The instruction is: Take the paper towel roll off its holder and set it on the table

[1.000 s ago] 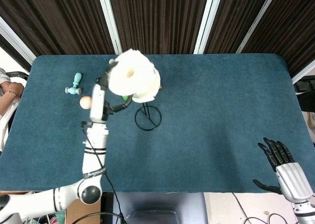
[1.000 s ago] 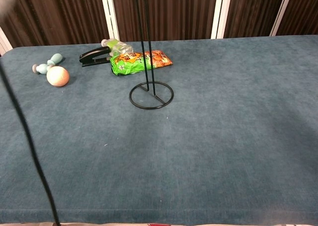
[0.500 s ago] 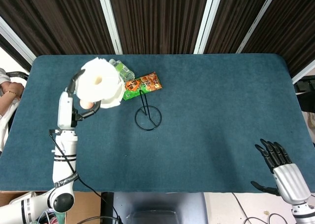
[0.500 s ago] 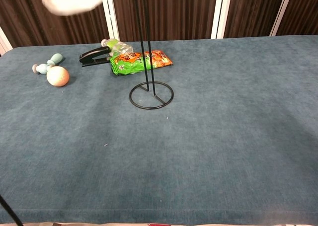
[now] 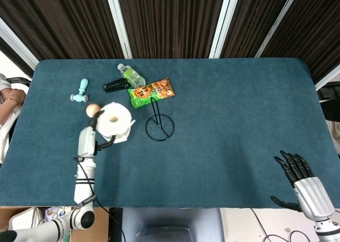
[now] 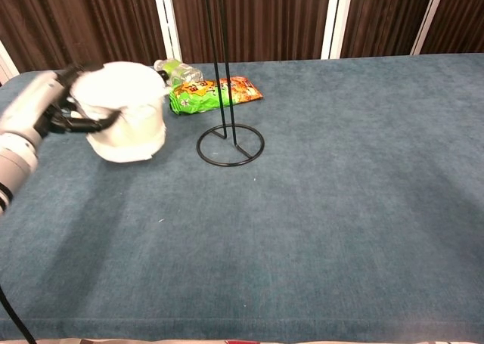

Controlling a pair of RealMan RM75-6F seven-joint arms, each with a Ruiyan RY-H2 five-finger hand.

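Observation:
The white paper towel roll (image 5: 114, 122) (image 6: 125, 122) stands upright, off its holder and left of it, low over or on the blue table; contact is unclear. My left hand (image 5: 91, 138) (image 6: 57, 110) grips the roll from its left side. The black wire holder (image 5: 159, 126) (image 6: 228, 140) stands bare at mid-table, its tall rod upright. My right hand (image 5: 304, 177) hovers above the table's near right corner, fingers spread, holding nothing; the chest view does not show it.
Behind the roll lie an orange snack bag (image 5: 151, 91) (image 6: 215, 93), a plastic bottle (image 5: 130, 75) (image 6: 175, 71) and a black stapler (image 5: 116, 85). A teal toy (image 5: 80, 91) and an orange ball (image 5: 93, 109) sit at the far left.
My left hand has carried the roll from above the holder out to the left and down to table level. The right hand has barely moved.

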